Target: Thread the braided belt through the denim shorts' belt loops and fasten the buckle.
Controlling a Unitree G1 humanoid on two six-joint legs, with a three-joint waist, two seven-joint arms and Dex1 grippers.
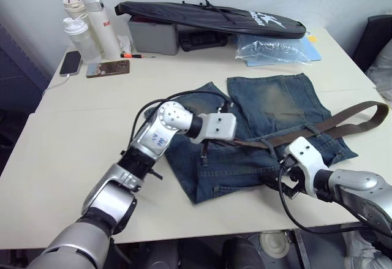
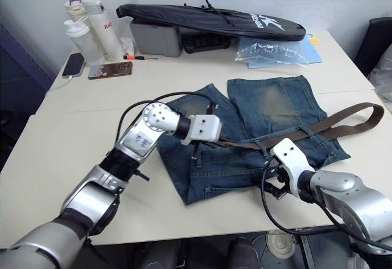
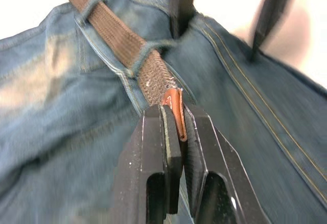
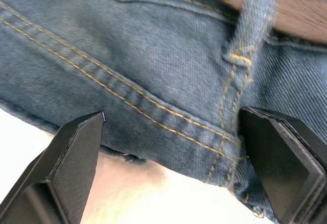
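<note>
Here the denim shorts [image 1: 263,128] lie spread on the pale desk [image 1: 73,152], legs pointing to the far side, waistband toward the near edge. The braided belt [image 1: 343,119] runs along the waistband under a belt loop [image 3: 92,10] and trails off to the right, curling past the shorts' right edge. The left arm reaches in from the near left, elbow bent and raised, its forearm lying level across the shorts' left leg. The left gripper [image 3: 173,127] is pinched tight on the belt's reddish leather tip [image 3: 174,106], just where it comes out of a belt loop [image 3: 148,48]. The right arm comes in low from the near right, and the right gripper [image 4: 173,132] stands wide apart over the near edge of the shorts, beside another belt loop [image 4: 245,45], holding nothing.
</note>
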